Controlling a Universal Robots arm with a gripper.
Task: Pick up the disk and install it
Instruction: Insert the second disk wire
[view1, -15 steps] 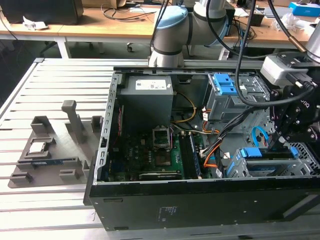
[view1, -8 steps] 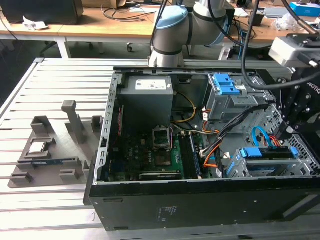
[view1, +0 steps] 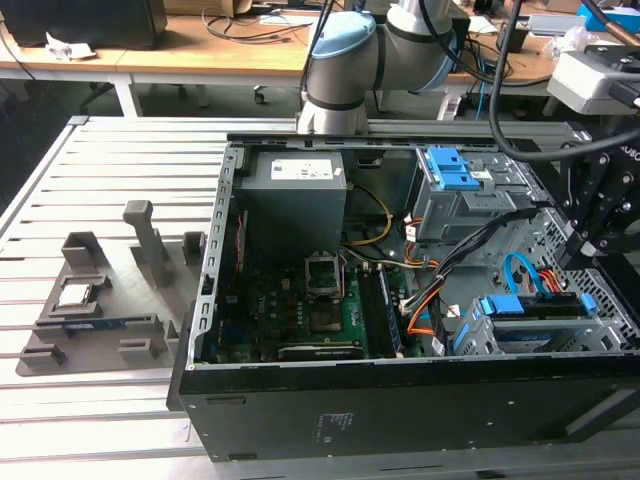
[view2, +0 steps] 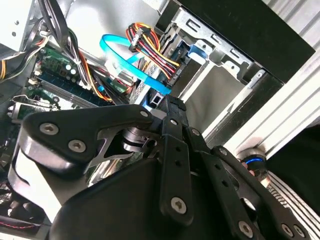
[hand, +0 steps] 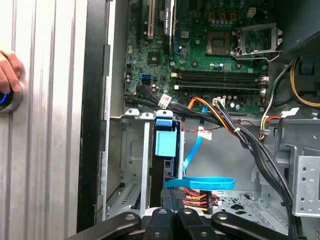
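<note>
The disk (view1: 535, 308), silver with blue rails at both ends, lies in the lower metal drive cage (view1: 472, 335) at the near corner of the open computer case, on the exterior view's right. In the first wrist view the disk's blue rail end (hand: 165, 142) shows inside the cage (hand: 127, 150). My gripper (view1: 572, 258) hangs just above the disk, its black fingers drawn together and shut, with nothing seen between them. The joined fingers (hand: 161, 216) also appear in the first wrist view, and the gripper (view2: 167, 105) points at the cage (view2: 215, 55) in the second wrist view.
A blue data cable (hand: 200, 182) and orange and black wire bundles (hand: 225, 122) cross beside the cage. A taller grey bay with a blue latch (view1: 450, 170) stands behind. A grey fixture (view1: 90, 310) holds a small chip outside the case. A hand (hand: 7, 75) rests on a button.
</note>
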